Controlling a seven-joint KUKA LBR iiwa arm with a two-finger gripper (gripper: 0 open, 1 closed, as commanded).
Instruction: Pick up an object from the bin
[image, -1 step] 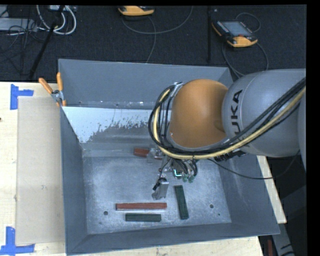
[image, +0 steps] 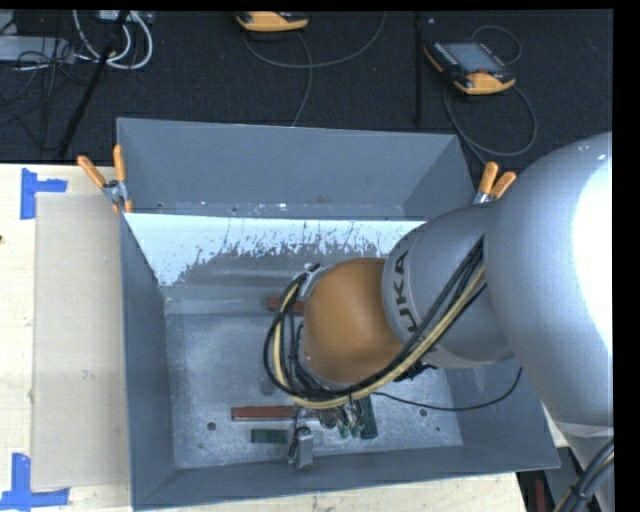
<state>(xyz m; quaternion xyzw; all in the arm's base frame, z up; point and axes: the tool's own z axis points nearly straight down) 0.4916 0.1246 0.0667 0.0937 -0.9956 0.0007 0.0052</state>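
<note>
The gripper (image: 300, 446) hangs beside a brown bar (image: 262, 412); open or closed, I cannot tell. Lying flat, the bar might slip free.

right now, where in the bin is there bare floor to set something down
The bin floor left of the brown bar is bare; so is the front right corner. It is crowded at front centre: the tool, that bar and a green piece.

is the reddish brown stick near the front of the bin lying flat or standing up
Lying flat: the stick stretches lengthwise along the bin floor, left of the gripper.
</note>
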